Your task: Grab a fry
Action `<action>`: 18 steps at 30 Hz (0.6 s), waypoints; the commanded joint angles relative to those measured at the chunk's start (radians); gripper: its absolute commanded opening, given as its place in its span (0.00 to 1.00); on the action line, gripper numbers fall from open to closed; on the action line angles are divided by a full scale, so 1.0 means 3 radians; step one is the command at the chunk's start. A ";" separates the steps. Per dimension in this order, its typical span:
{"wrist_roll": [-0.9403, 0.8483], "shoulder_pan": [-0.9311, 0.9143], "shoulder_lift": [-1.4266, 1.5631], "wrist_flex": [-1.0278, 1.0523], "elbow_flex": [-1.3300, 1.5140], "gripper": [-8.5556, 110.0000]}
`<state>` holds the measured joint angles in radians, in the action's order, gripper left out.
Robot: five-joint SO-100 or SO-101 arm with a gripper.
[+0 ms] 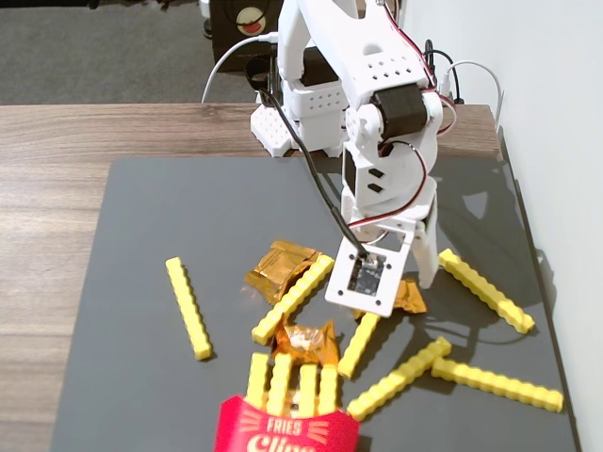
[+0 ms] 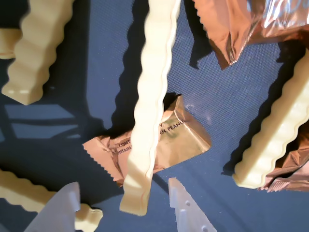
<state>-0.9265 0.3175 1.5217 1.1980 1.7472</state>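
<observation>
Several yellow studded fries lie on the dark mat (image 1: pixel 170 217). My gripper (image 1: pixel 400 287) hangs low over the mat's middle right, above the upper end of one fry (image 1: pixel 360 344). In the wrist view the gripper (image 2: pixel 123 186) is open and holds nothing. Its two pale fingertips (image 2: pixel 179 203) stand either side of the near end of that fry (image 2: pixel 149 106). The fry lies lengthwise across a gold foil wrapper (image 2: pixel 186 140). I cannot tell whether the fingertips touch the mat.
Other fries lie at the left (image 1: pixel 188 308), middle (image 1: pixel 294 298), right (image 1: pixel 485 290) and lower right (image 1: pixel 497 384) (image 1: pixel 399 379). Gold wrappers (image 1: pixel 280 266) (image 1: pixel 306 341) lie among them. The red FRIES carton (image 1: pixel 283 428) holds several fries. The wall stands at the right.
</observation>
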 commanded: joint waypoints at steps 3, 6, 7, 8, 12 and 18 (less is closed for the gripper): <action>-0.0026 0.0020 0.0015 -0.0036 -0.0133 0.25; -0.0026 0.0020 0.0015 -0.0036 -0.0128 0.21; -0.0026 0.0020 0.0015 -0.0036 -0.0128 0.20; -0.0026 0.0020 0.0015 -0.0036 -0.0128 0.19; -0.0031 0.0020 0.0026 -0.0036 -0.0112 0.18; -0.0036 0.0026 0.0036 -0.0041 -0.0097 0.13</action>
<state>-0.9265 0.3175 1.5217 1.1980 1.7472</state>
